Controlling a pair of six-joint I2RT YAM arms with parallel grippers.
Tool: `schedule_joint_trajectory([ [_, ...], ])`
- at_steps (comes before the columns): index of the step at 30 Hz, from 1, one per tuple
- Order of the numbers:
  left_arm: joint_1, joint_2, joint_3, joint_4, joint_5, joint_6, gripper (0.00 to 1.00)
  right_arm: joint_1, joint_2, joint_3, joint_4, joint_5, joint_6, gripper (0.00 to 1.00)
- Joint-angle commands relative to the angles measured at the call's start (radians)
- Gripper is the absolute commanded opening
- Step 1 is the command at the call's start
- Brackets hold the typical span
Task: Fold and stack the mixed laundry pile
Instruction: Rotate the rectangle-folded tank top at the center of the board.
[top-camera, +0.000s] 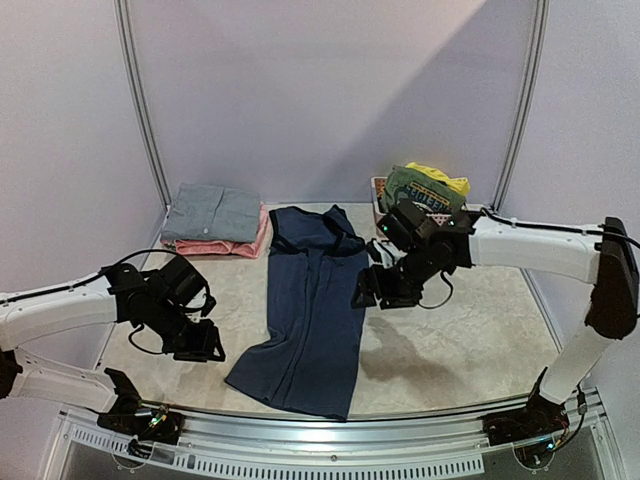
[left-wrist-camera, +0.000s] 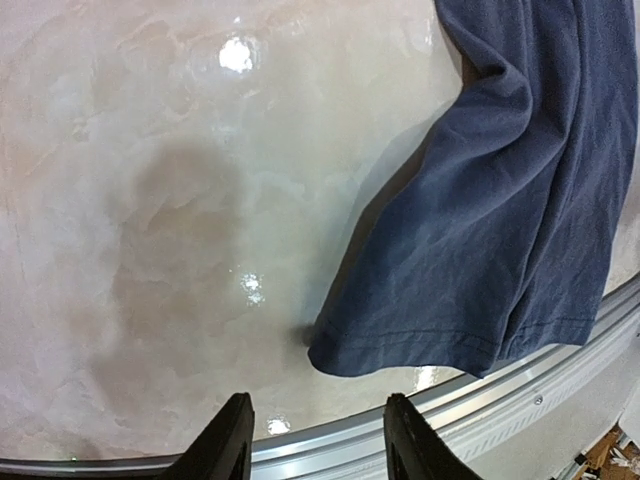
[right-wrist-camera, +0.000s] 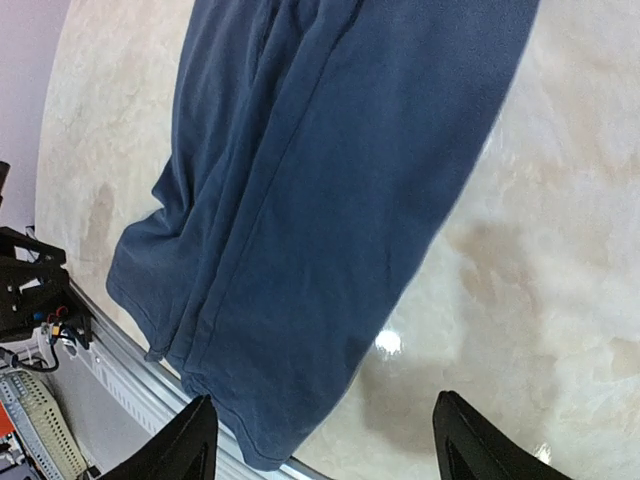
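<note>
The navy soft cotton top (top-camera: 305, 310) lies in a long lengthwise-folded strip across the middle of the desk (top-camera: 450, 340), hem at the near edge. Flanking it, the left end effector (left-wrist-camera: 318, 440) and right end effector (right-wrist-camera: 330, 440) hover with jaws apart, empty. The next move probably calls for pinching both hem corners and folding toward the collar.

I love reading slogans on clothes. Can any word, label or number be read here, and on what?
Crumpled green printed fabric tee, back right: a band of lettering, too blurred to read.
Long navy fabric garment, spread flat: no text showing.
Folded grey fabric shirt, back left: none showing.
Nothing else legible in any view.
</note>
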Motion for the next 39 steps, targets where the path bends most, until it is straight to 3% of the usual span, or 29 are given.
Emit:
schedule_joint_trajectory([
  [1, -0.021, 0.002, -0.027, 0.06, 0.038, -0.003, 0.44, 0.085, -0.134, -0.17, 0.112, 0.036, 0.221, 0.75],
  [10, -0.033, 0.012, -0.097, 0.129, 0.11, -0.031, 0.42, 0.321, -0.163, -0.256, 0.046, 0.085, 0.471, 0.77],
  [20, -0.088, 0.033, -0.125, 0.156, 0.14, -0.05, 0.41, 0.41, -0.185, -0.279, -0.017, 0.12, 0.642, 0.77],
  [29, -0.179, 0.089, -0.15, 0.211, 0.096, -0.134, 0.38, 0.411, -0.252, -0.387, 0.035, 0.084, 0.611, 0.78],
  [32, -0.239, 0.072, -0.141, 0.167, 0.014, -0.174, 0.37, 0.411, -0.254, -0.412, 0.08, 0.035, 0.592, 0.77],
  [39, -0.242, -0.01, -0.138, 0.14, -0.156, -0.201, 0.4, 0.412, -0.277, -0.417, 0.03, 0.022, 0.48, 0.78],
])
